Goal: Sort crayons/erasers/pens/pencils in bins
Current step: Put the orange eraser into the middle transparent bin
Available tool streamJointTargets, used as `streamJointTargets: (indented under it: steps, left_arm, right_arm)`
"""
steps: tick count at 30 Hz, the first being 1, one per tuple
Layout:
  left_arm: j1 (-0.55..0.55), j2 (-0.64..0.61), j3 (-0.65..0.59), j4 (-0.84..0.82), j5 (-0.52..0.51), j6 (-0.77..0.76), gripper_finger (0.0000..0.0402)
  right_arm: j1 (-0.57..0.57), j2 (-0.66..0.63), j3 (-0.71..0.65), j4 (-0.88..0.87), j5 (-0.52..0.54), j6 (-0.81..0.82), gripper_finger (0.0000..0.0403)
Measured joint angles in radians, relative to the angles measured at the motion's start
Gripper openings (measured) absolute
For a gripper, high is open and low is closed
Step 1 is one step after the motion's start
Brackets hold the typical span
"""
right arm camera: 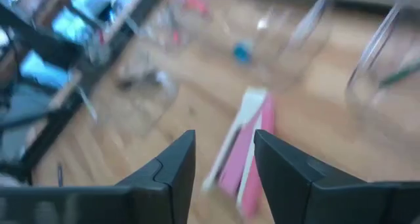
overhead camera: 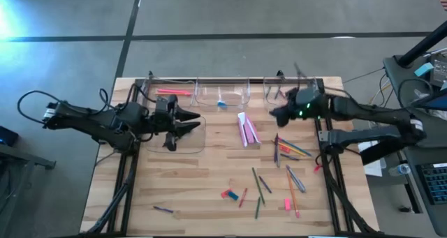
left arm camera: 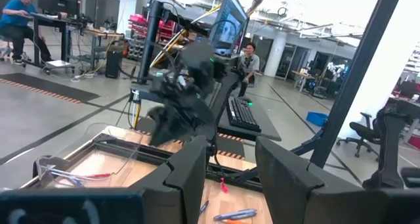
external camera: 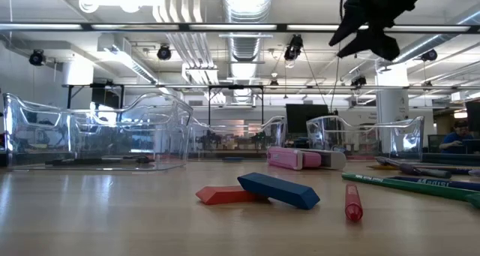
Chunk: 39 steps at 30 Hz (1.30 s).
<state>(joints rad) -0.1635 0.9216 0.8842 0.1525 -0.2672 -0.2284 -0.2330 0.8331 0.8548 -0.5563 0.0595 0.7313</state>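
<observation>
Bins (overhead camera: 222, 93) lined up along far table edge, one wider bin (overhead camera: 183, 142) out front on left. Left gripper (overhead camera: 190, 121) hovering over that wide one, fingers apart, nothing in them. Right gripper (overhead camera: 274, 113) up high near far right bin, fingers apart, empty too. Erasers: blue one (external camera: 279, 190) leaning on red one (external camera: 229, 195) near front edge, pink one (overhead camera: 287, 204) further right among pencils (overhead camera: 260, 187).

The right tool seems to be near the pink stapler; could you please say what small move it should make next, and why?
Probably move the right tool toward the front, over the pens and pencils near the right side: the tool is open, empty and raised, with those still lying loose on the table.
</observation>
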Motion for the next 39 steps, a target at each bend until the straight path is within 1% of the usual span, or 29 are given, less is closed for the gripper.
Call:
streamJointTargets:
  steps: [3,6,9,12,15,18,22,28,32,39]
  left_arm:
    - [0.0,0.008,-0.001,0.006,0.0,0.0,0.0119]
    - [0.0,0.015,0.001,0.008,0.007,0.0,0.0119]
    - [0.0,0.015,0.0,0.032,0.015,0.0,0.0119]
    - [0.0,0.012,-0.001,0.03,0.015,0.0,0.0119]
    - [0.0,0.014,-0.001,0.029,0.015,0.0,0.0119]
    - [0.0,0.018,0.0,0.034,0.015,0.0,0.0119]
    - [0.0,0.022,-0.002,0.058,0.021,0.0,0.0119]
    - [0.0,0.022,-0.002,0.071,0.021,0.0,0.0119]
    - [0.0,0.023,-0.001,0.073,0.026,0.0,0.0119]
    - [0.0,0.024,-0.001,0.077,0.027,0.0,0.0119]
  right_arm:
    - [0.123,0.037,-0.002,-0.07,0.067,0.081,0.014]
    - [0.218,0.082,-0.002,-0.156,0.11,0.184,0.0139]
    - [0.281,0.13,-0.002,-0.256,0.125,0.309,0.0139]
    - [0.315,0.173,-0.002,-0.344,0.126,0.41,0.0139]
    - [0.338,0.21,-0.002,-0.38,0.123,0.457,0.0139]
    - [0.352,0.235,-0.002,-0.38,0.106,0.474,0.0139]
    - [0.358,0.263,-0.002,-0.381,0.086,0.484,0.0139]
    - [0.357,0.308,-0.003,-0.382,0.09,0.534,0.0144]
    - [0.357,0.33,-0.003,-0.382,0.087,0.534,0.017]
    - [0.357,0.367,-0.005,-0.381,0.074,0.568,0.0234]
